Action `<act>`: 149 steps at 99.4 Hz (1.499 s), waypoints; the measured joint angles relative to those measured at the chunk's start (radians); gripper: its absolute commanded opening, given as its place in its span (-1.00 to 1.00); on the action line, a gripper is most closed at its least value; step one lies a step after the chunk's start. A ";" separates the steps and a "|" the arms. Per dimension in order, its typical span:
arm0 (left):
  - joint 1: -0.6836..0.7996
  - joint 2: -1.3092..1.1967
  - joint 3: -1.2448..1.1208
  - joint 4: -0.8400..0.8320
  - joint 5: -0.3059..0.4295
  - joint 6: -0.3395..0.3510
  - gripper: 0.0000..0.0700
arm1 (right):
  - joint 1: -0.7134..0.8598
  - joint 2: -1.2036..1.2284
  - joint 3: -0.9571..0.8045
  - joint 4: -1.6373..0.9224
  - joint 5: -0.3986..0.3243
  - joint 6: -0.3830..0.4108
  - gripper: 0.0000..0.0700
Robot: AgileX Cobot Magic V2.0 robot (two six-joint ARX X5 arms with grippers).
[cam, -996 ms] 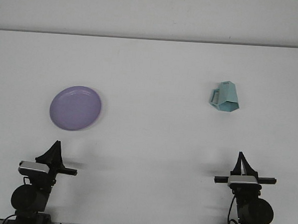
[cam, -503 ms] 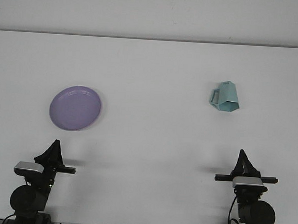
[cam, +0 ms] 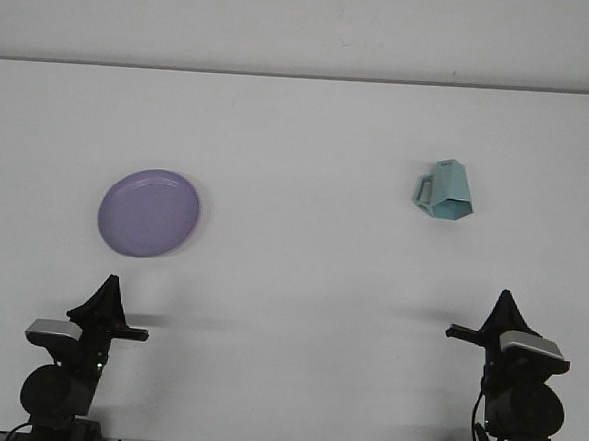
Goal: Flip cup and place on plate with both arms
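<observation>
1. White table (cam: 307, 162) fills the view.
2. Purple plate (cam: 149, 213) lies left of centre, nothing on it.
3. Left gripper (cam: 107, 292) and right gripper (cam: 508, 303) sit at the near edge, holding nothing; finger opening cannot be told.
4. Teal cup (cam: 446, 191) lies on its side, far right, well apart from the plate.

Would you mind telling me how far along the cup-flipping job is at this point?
Nothing looks done yet. The teal cup lies on its side on the table's right side, untouched, and the purple plate on the left holds nothing. Both the left gripper and the right gripper sit near the front edge, far from either item. Reaching the cup, flipping it and setting it on the plate all remain.
</observation>
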 measured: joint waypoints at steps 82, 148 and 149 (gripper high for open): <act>0.000 0.000 0.000 0.000 0.000 -0.003 -0.97 | -0.108 1.194 0.226 0.780 -0.111 -0.494 0.66; 0.000 0.000 0.000 -0.007 0.000 -0.003 -0.97 | -0.208 1.643 0.556 0.850 -0.293 -0.563 0.54; 0.000 0.000 0.000 -0.007 0.000 -0.003 -0.97 | -0.208 1.647 0.560 0.850 -0.296 -0.565 0.54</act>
